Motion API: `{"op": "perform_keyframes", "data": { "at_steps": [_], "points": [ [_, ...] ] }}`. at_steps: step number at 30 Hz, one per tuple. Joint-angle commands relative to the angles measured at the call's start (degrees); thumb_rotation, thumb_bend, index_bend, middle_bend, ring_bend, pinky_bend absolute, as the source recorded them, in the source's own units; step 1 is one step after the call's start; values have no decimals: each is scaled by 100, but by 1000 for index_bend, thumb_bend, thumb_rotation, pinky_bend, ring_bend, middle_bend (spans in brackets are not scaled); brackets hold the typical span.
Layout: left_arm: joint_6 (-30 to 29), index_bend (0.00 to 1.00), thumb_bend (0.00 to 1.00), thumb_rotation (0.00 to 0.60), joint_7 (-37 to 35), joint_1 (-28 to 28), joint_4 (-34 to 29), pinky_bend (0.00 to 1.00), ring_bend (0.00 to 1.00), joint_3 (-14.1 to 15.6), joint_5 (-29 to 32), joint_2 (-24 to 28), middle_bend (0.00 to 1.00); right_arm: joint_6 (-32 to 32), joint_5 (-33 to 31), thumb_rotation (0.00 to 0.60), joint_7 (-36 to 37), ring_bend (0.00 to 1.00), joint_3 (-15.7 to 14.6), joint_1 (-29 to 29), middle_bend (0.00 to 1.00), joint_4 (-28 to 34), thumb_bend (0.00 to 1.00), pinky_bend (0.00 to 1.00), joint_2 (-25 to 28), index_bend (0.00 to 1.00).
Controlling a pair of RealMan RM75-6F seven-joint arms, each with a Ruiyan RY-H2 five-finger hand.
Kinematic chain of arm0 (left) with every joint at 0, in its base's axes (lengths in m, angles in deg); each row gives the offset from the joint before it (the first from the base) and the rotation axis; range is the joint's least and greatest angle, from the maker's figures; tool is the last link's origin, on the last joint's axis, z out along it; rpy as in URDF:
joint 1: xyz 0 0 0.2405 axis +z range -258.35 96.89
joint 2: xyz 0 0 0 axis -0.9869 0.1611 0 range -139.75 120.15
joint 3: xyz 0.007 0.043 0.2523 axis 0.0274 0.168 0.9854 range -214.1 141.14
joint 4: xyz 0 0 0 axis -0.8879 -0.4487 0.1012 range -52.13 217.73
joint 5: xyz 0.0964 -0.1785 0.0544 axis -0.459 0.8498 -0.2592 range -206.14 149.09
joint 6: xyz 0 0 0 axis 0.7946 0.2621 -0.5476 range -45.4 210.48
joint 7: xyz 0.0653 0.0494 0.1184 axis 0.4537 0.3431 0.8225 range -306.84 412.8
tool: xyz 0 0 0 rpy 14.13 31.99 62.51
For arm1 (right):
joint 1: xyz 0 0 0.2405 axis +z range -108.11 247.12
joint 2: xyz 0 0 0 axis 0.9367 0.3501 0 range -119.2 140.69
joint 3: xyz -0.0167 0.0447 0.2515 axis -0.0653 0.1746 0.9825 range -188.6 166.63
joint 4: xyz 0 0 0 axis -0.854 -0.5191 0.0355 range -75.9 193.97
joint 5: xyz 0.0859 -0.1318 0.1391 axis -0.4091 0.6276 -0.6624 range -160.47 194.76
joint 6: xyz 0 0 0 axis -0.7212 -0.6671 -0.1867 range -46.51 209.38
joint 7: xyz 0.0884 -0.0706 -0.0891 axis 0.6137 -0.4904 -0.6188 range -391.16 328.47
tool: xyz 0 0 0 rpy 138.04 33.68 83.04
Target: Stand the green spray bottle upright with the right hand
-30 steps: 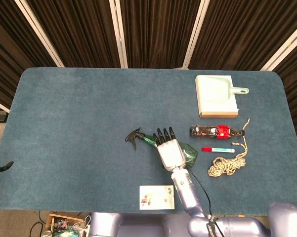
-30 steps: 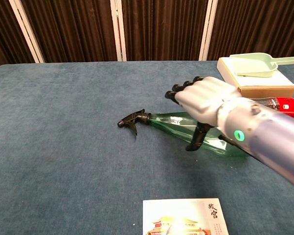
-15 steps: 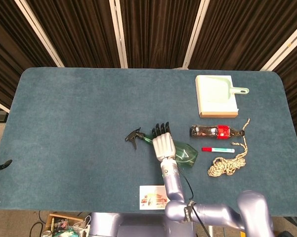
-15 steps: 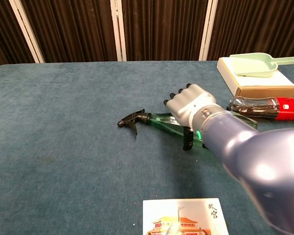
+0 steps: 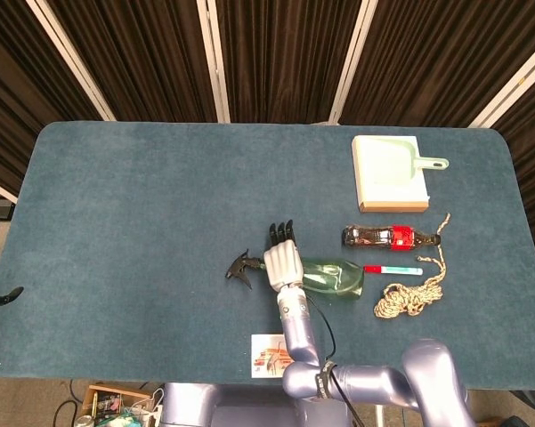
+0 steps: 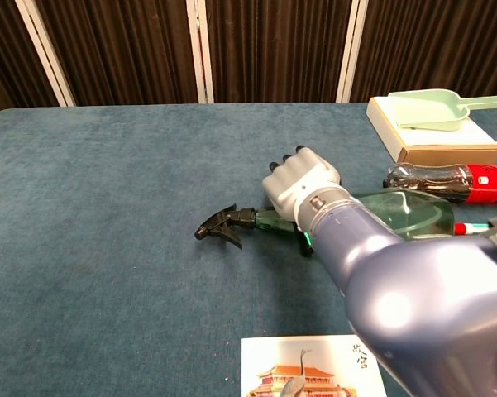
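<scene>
Green spray bottle (image 5: 331, 277), one, lies on its side near the middle of the blue counter (image 5: 142, 213), black nozzle pointing left. The right hand (image 5: 282, 261) is wrapped around its neck. Nearby lie one cola bottle (image 5: 390, 237), one marker (image 5: 393, 269), one coiled rope (image 5: 414, 294), one dustpan (image 5: 401, 165) and one card (image 5: 271, 355).

A blue felt-covered counter (image 5: 142, 222) carries the clutter. At its far right a pale green dustpan (image 5: 393, 166) lies on top of a flat white box (image 5: 367, 197). Nearer, a cola bottle (image 5: 390, 237) with a red label lies on its side, and just beside it a red and white marker (image 5: 393, 269) lies parallel. A coil of tan rope (image 5: 411, 296) sits next to the marker, one strand trailing up toward the bottle's cap. A printed card (image 5: 269, 355) rests at the near edge. Dark curtains (image 5: 276, 53) hang behind.
</scene>
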Motion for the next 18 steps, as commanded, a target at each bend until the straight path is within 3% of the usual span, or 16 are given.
{"op": "perform_keyframes", "data": {
  "at_steps": [1, 8, 18],
  "points": [
    [-16, 0, 5, 600, -20, 8, -6, 0, 0, 14, -38, 13, 0, -120, 475, 600, 344, 0, -178, 80, 114, -246, 436, 190, -136, 881],
    [-39, 0, 7, 600, -83, 24, -17, 0, 0, 23, -85, 42, 0, -289, 1143, 600, 702, 0, -449, 89, 141, -532, 487, 227, -228, 884],
    [-118, 0, 15, 600, -187, 73, -57, 0, 0, 70, -217, 82, 0, -342, 2180, 600, 1620, 0, -683, -41, 142, -90, 528, 262, 91, 895]
  ]
}}
